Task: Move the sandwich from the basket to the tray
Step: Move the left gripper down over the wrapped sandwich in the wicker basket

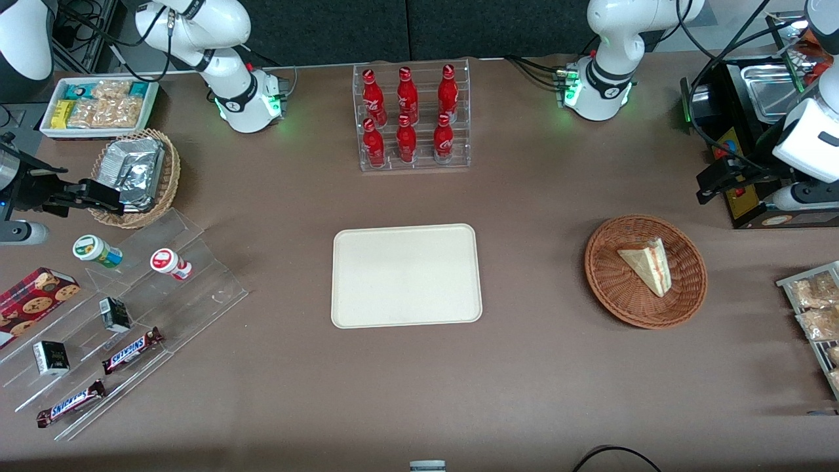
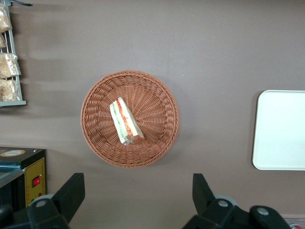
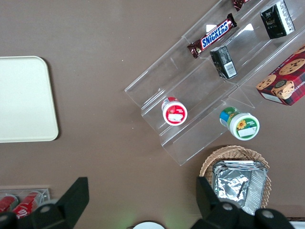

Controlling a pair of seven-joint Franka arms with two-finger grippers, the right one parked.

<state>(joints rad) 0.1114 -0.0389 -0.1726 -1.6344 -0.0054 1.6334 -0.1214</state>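
The sandwich point(image 1: 649, 265) point(image 2: 125, 121), a clear-wrapped triangular wedge with red and green filling on its edge, lies in the reddish-brown wicker basket point(image 1: 606, 275) point(image 2: 157, 95). The cream tray point(image 1: 406, 275) point(image 2: 281, 129) point(image 3: 24, 100) sits bare at mid-table, toward the parked arm from the basket. My left gripper point(image 1: 704, 189) point(image 2: 137, 191) hovers high above the table, toward the working arm's end. It is open, its fingers point(image 2: 71, 191) wide apart with nothing between them, only the basket and sandwich below.
A black machine point(image 1: 741, 118) stands close beside the gripper. A rack of snack packets point(image 1: 816, 314) point(image 2: 9, 67) lies at the working arm's end. A clear rack of red bottles point(image 1: 411, 118) stands farther back than the tray. An acrylic shelf point(image 1: 131, 314) and foil-packet basket point(image 1: 134, 177) lie toward the parked arm.
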